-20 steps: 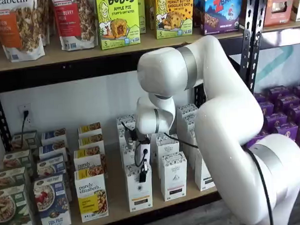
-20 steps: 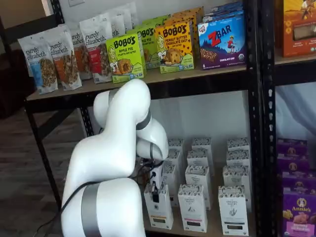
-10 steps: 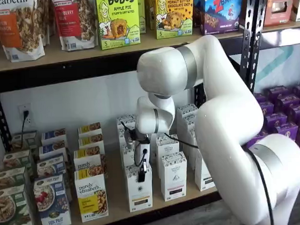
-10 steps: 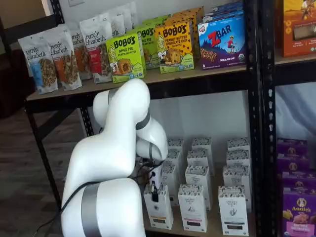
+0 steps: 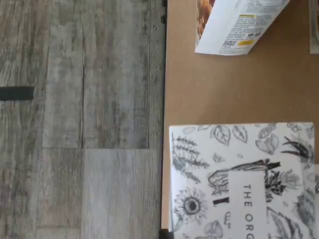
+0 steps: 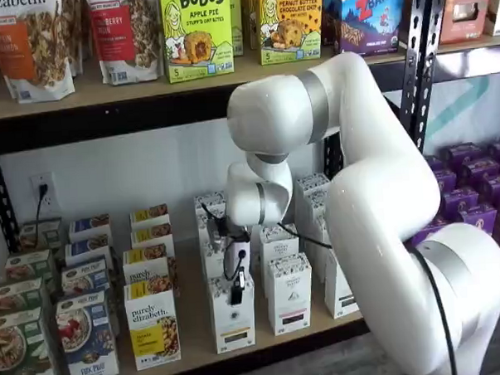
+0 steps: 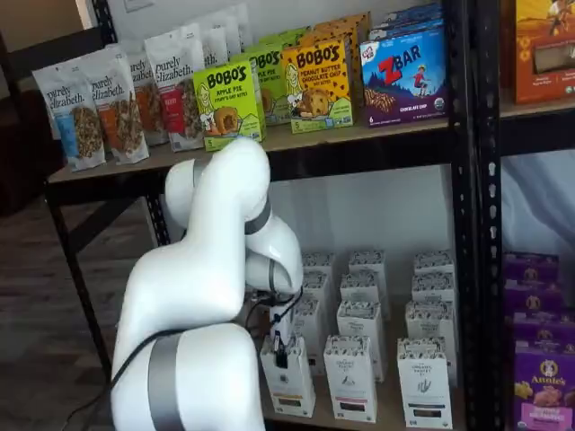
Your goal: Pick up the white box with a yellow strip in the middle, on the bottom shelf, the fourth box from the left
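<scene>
Since a second ago the arm's upper joints have risen slightly, and the pincer (image 6: 236, 294) has closed on the top of the white box (image 6: 233, 314), low in the middle of both shelf views. That box stands at the front edge of the bottom shelf (image 6: 190, 344), beside the purely elizabeth box (image 6: 153, 323). Behind it, more white cartons (image 6: 289, 292) stand in rows.

white box (image 6: 232, 314): tall slim white carton, dark leaf-and-flower print round top, yellow band low on front; upright | position: front of its row on bottom shelf (image 6: 191, 356), near front edge | wrist view: printed top (image 5: 239, 179), possibly slightly raised – unclear
</scene>
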Robot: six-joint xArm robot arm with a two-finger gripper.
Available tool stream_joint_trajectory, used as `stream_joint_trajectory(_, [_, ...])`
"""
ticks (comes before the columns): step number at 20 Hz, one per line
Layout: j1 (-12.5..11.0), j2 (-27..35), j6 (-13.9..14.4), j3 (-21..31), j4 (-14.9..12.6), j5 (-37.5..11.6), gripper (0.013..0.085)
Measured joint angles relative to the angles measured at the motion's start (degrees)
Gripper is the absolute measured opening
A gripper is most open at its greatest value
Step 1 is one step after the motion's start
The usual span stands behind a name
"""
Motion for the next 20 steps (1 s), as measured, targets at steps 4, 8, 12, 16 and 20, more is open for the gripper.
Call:
stream_joint_trajectory(4, [0.02,-2.49,-0.76,3.84,0.62,-1.76,0.053])
stream_joint_trajectory(8, [-0.13,-5.51,-2.09,8.09,1.75,-2.69,0.053])
stream_joint_trajectory(12, [-0.13,-9.42,-3.27,13.36,2.81,-3.2,0.053])
stream_joint_trajectory(16, [-0.38,-13.31,-3.6,17.39,2.91,-1.35,0.053])
stream_joint_trajectory(20, [-0.25,-17.4,-2.7,22.47,1.91,-2.63,0.053])
